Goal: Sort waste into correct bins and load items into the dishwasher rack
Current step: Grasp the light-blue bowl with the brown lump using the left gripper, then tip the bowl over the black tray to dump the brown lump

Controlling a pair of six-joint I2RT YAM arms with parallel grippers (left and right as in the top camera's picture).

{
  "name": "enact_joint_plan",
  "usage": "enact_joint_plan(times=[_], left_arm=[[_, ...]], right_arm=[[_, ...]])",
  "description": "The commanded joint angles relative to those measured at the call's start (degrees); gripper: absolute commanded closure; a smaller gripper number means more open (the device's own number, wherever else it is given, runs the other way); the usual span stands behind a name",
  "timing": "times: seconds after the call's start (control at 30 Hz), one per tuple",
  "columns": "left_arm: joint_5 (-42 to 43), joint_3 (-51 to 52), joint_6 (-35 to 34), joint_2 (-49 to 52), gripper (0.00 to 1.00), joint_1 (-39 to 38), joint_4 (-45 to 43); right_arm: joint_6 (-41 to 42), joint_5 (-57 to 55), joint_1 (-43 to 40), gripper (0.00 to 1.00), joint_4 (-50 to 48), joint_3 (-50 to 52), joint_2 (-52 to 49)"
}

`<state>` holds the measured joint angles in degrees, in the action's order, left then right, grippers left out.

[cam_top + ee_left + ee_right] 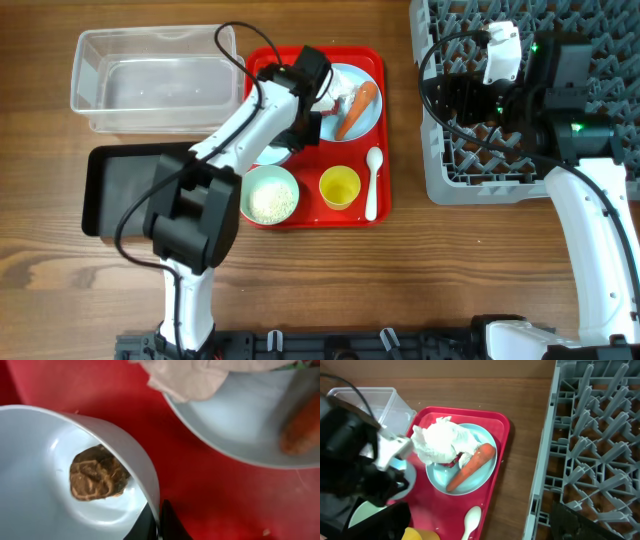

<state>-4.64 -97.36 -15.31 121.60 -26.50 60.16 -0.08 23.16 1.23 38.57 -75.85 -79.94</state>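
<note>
My left gripper (159, 522) is shut on the rim of the light blue bowl (35, 460), which holds the brown food scrap (96, 473); in the overhead view the bowl (272, 155) is mostly hidden under the arm. The light blue plate (358, 112) carries the napkin (440, 440), the carrot (354, 108) and a red wrapper (452, 463). The mint green bowl (270, 195) holds rice. The yellow cup (340, 187) and white spoon (372, 185) lie on the red tray (300, 218). My right gripper (440, 100) is open and empty over the left edge of the dishwasher rack (520, 175).
The clear tub (150, 80) stands at the back left and the black tray (125, 190) in front of it, partly under my left arm. The rack fills the right side; a strip of bare wood separates it from the red tray.
</note>
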Motion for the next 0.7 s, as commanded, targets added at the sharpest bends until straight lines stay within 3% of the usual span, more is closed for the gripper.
enact_joint_plan(times=[0.0, 0.13, 0.23, 0.37, 0.5, 0.67], left_arm=[[0.07, -4.46, -1.55, -10.36, 0.96, 0.44, 2.29], [2.78, -4.46, -6.75, -20.59, 0.96, 2.08, 4.55], [5.73, -4.44, -11.52, -25.03, 0.96, 6.58, 13.73], [9.92, -3.19, -11.47, -27.17, 0.96, 15.96, 25.66], [20.20, 3.63, -3.65, -30.14, 0.96, 24.63, 23.71], [42.12, 20.26, 13.03, -35.91, 0.96, 41.20, 13.90]], right_arm=[[0.24, 1.14, -0.13, 0.08, -0.13, -0.52, -0.48], [0.24, 1.14, -0.13, 0.08, -0.13, -0.52, -0.48], [0.22, 1.14, -0.13, 0.08, -0.04, -0.52, -0.48], [0.22, 1.14, -0.13, 0.08, -0.04, -0.52, -0.48], [0.22, 1.14, -0.13, 0.08, 0.22, -0.52, -0.48], [0.22, 1.14, -0.13, 0.08, 0.57, -0.52, -0.48]])
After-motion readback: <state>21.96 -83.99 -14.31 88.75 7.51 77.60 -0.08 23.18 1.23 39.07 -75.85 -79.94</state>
